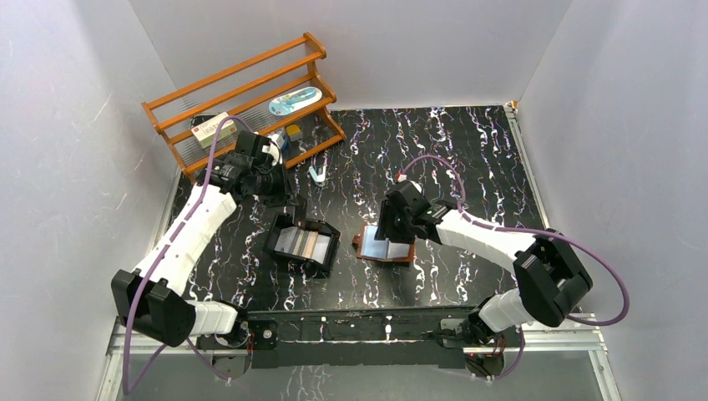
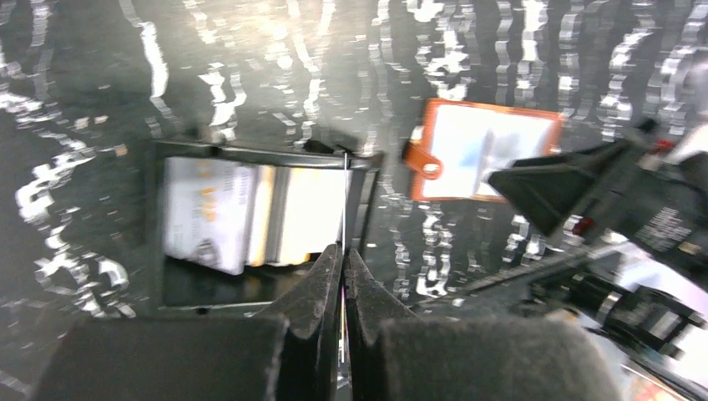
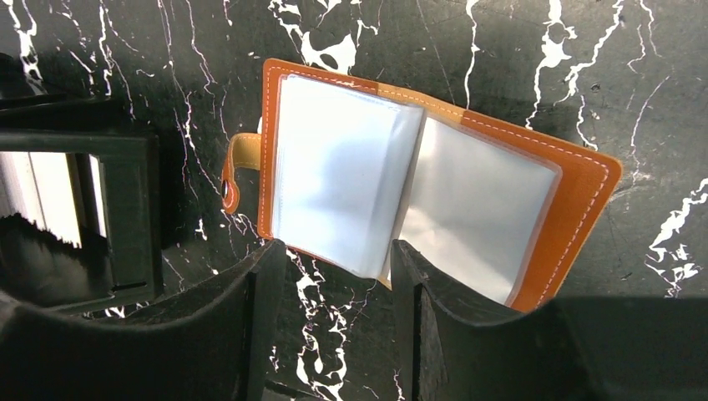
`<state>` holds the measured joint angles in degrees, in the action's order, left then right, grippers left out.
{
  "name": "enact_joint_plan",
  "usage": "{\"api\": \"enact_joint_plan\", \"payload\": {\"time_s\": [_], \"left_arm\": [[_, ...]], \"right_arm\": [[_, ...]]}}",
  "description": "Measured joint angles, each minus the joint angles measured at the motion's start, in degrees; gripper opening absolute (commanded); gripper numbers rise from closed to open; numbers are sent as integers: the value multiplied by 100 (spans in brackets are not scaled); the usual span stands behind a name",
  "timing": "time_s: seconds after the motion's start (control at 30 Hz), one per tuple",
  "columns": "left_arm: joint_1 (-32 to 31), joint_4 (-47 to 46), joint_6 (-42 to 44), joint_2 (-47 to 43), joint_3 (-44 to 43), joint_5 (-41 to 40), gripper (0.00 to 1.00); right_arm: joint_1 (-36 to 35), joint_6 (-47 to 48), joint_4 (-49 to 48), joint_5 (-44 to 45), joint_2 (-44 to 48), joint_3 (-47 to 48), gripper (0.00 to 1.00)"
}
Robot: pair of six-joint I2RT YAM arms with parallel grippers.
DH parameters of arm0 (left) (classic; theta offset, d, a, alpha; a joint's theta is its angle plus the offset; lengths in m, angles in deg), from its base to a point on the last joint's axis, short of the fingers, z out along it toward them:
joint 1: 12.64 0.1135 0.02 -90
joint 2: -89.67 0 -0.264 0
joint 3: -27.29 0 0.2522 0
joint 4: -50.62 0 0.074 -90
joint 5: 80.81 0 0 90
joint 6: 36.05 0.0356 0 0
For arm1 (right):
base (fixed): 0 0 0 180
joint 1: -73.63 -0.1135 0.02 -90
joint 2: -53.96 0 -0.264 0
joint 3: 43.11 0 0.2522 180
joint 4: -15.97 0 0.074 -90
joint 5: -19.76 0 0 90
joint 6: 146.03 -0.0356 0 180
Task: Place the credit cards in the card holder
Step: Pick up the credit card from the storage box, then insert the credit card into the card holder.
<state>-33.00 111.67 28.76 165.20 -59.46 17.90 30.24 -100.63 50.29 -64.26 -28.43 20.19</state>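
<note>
One credit card (image 2: pixel 344 200) clamped in left fingers (image 2: pixel 321 292), right fingers (image 3: pixel 259 317) apart above open card holder (image 3: pixel 493 200)

A glossy black desk (image 1: pixel 476 159) veined with white spreads beneath and all around the right pincer (image 1: pixel 391 234). Plain white walls (image 1: pixel 417 42) close it in behind and on both sides. Just beyond the left pincer (image 1: pixel 282 194), toward the far corner, stands a slatted orange-brown wooden rack (image 1: pixel 234 70), and soft, even light glints off the desk.
</note>
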Motion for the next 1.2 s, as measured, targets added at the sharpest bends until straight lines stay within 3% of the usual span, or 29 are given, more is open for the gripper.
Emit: {"api": "enact_joint_plan", "payload": {"time_s": [0.1, 0.3, 0.53, 0.93, 1.1, 1.2], "left_arm": [[0, -367, -214, -94, 39, 549, 0], [0, -1257, -717, -188, 321, 1552, 0], [0, -2474, -1370, -369, 1237, 2430, 0], [0, -4555, -2562, -417, 2260, 3314, 0], [0, -5152, -2951, -417, 2485, 3528, 0], [0, -5386, -3067, -417, 2487, 3635, 0]], "right_arm": [[127, -2, -249, -208, 205, -240, 57], [761, -297, -1635, -1493, 1117, -1467, 58], [1025, -922, -3311, -2551, 1626, -1919, 59], [1049, -2286, -5746, -3775, 1390, -2127, 63], [1049, -2669, -6255, -3941, 1215, -2127, 50], [1040, -2761, -6323, -3945, 1154, -2127, 47]]}}
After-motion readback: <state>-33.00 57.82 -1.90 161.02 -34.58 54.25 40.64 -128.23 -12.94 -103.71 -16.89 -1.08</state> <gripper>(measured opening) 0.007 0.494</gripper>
